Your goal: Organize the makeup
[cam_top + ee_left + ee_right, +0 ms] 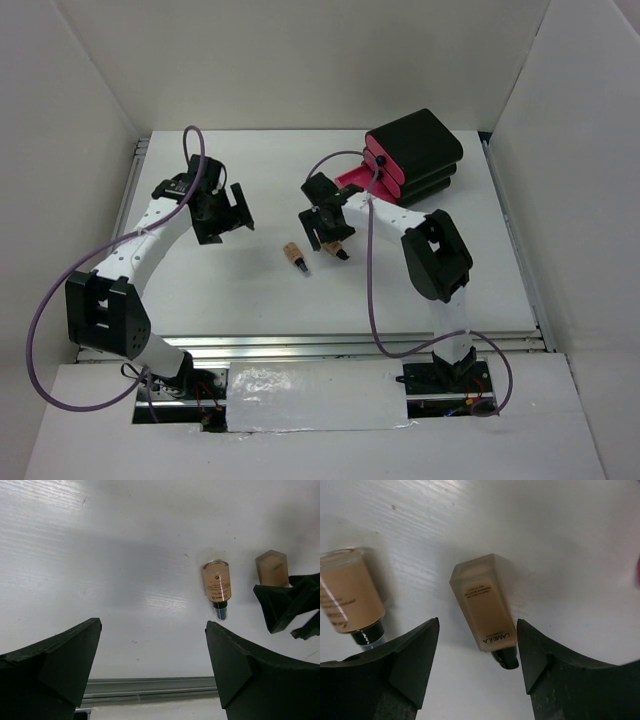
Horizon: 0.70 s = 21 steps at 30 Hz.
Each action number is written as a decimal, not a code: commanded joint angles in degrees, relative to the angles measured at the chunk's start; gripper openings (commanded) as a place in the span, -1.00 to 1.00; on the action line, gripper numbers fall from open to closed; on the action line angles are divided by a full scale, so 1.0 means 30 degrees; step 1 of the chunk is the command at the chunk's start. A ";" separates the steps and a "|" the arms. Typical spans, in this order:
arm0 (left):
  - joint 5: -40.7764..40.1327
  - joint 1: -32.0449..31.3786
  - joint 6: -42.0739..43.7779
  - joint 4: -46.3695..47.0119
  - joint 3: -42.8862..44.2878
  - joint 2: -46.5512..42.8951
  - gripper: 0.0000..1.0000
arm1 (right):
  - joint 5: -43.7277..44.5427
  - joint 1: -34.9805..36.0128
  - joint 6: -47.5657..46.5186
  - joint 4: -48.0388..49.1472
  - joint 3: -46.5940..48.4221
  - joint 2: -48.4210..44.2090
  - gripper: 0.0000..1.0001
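Bench (250, 300) was plain white, and two tan bottles with black caps lay on their sides near its middle, close together but not touching. The square tan bottle (485, 611), label reading LAMEILA, sat right between the fingers of the right tool (477, 625), with its cap pointing back toward the wrist. That tool's jaws were partly spread and straddled the bottle. The right wrist view showed a clear gap on one side and barely any on the other, so I wouldn't call it gripped, tbh.

The round tan bottle (216, 581) lay just beside it, on the side nearer the bench's left edge and outside the jaws. The left tool (228, 212) hovered further toward that left edge, well apart from both bottles, with its jaws spread wide and nothing in them.

Over in the far right corner stood the black box (420, 150), with a pink drawer (352, 182) sticking out toward the right tool.
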 commanded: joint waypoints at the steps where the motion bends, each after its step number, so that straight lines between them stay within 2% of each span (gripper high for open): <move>1: 0.0574 0.0107 0.0886 0.0114 0.0347 -0.0929 0.99 | 0.0361 -0.0075 -0.0191 -0.0352 0.0859 0.0472 0.40; 8: 0.1453 0.0224 0.1062 0.0612 0.0113 -0.0431 0.99 | 0.0449 -0.0104 -0.0219 0.0146 -0.0401 0.0326 0.12; 9: 0.1716 0.0224 0.1033 0.0670 0.0026 -0.0343 0.99 | 0.0419 -0.0105 -0.0220 0.0205 -0.0634 0.0239 -0.04; 15: 0.1660 0.0224 0.0945 0.0905 -0.0005 -0.0312 0.99 | -0.0137 -0.0105 -0.0278 0.0614 -0.0433 -0.0815 -0.56; 21: 0.1454 0.0254 0.1179 0.0875 0.0347 -0.0546 0.99 | 0.0622 -0.0660 -0.0892 0.0616 0.1963 -0.2368 -0.65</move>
